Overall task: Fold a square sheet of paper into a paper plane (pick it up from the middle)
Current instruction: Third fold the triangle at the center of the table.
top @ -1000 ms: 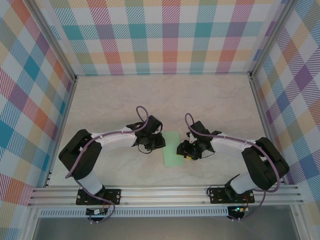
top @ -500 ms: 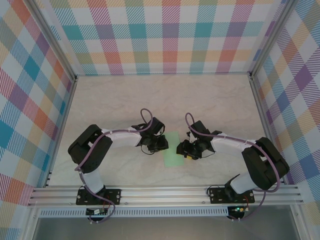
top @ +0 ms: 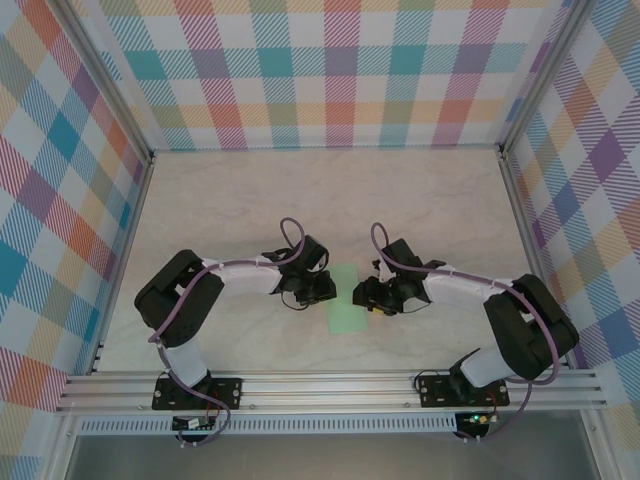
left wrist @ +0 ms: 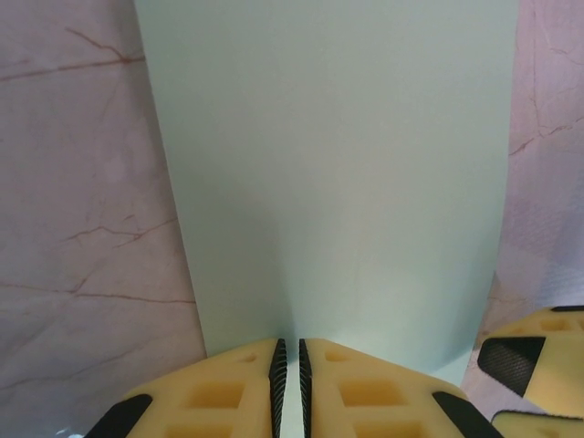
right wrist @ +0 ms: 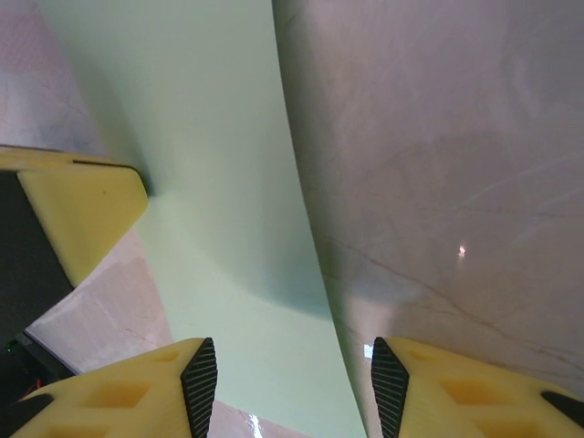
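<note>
A pale mint-green sheet of paper (top: pixel 345 310) lies as a narrow rectangle on the table between the two arms. My left gripper (top: pixel 322 290) is at its left edge. In the left wrist view the left gripper (left wrist: pixel 289 360) is shut on the paper (left wrist: pixel 338 182), whose near edge runs between the black pads. My right gripper (top: pixel 362 296) is at the paper's right edge. In the right wrist view the right gripper (right wrist: pixel 294 388) stands open. The paper (right wrist: pixel 219 182) curves up between its fingers and its right edge passes through the gap without touching the pads.
The marble tabletop (top: pixel 250 200) stretches free behind the arms. Aluminium frame rails (top: pixel 330 385) run along the near edge and plaid walls (top: pixel 340 70) close three sides. A yellow finger of the left gripper (right wrist: pixel 78 205) sits at the left of the right wrist view.
The left arm's elbow has swung inward to the right while its gripper stayed at the paper's left edge. The right gripper's jaws have opened slightly wider.
</note>
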